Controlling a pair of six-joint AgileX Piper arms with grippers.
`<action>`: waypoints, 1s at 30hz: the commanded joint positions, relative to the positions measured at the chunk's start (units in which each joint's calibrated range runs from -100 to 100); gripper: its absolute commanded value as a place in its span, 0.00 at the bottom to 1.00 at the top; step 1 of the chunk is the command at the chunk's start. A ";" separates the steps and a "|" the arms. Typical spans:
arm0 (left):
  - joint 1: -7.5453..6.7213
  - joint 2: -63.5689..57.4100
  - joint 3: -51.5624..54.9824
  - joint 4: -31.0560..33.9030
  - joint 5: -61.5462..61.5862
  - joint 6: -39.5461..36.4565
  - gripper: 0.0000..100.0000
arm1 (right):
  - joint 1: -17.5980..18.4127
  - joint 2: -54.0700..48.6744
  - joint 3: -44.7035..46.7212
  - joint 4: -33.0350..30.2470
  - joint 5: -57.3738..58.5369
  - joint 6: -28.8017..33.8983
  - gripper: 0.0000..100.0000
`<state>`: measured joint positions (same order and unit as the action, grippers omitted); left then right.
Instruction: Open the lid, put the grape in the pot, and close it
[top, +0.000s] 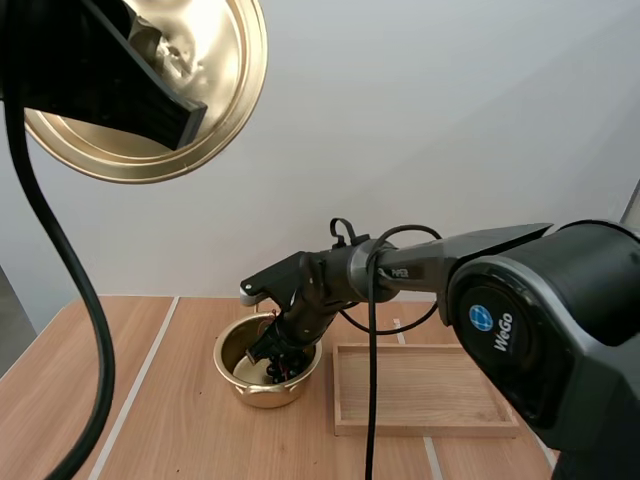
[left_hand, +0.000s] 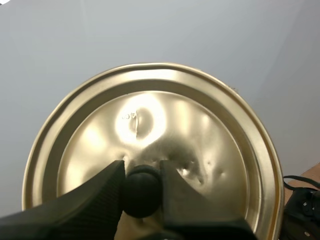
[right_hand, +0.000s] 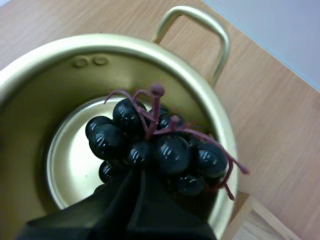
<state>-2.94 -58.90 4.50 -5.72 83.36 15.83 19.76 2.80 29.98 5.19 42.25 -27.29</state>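
Got the grapes (right_hand: 160, 145) down inside the pot (right_hand: 30, 75), pinched in the tips of the right gripper (right_hand: 136, 175), not dropped yet. Got the lid (left_hand: 150, 115) off, held up high, knob (left_hand: 141, 192) clamped in the left gripper (left_hand: 142, 172). Left to do, probably: let go, back out, re-lid.

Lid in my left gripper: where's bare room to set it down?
Bare tabletop left of the pot, and the wooden tray on the pot's right. Crowded: the pot's mouth, where the right gripper holds the grapes.
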 joint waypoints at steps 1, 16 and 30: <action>-0.14 -0.34 -0.52 0.25 -0.58 -0.61 0.00 | 1.58 0.97 -0.07 -0.34 -0.46 -0.30 0.00; -0.14 -0.34 -0.52 0.25 -0.58 -0.61 0.00 | 1.95 4.24 -0.07 -0.34 -3.75 -0.30 0.19; -0.14 -0.34 -0.52 0.25 -0.58 -0.61 0.00 | 1.95 -5.79 -0.07 1.24 -3.46 -0.30 1.00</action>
<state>-2.94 -58.90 4.50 -5.72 83.36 15.75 21.74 0.40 29.70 5.59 39.87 -27.29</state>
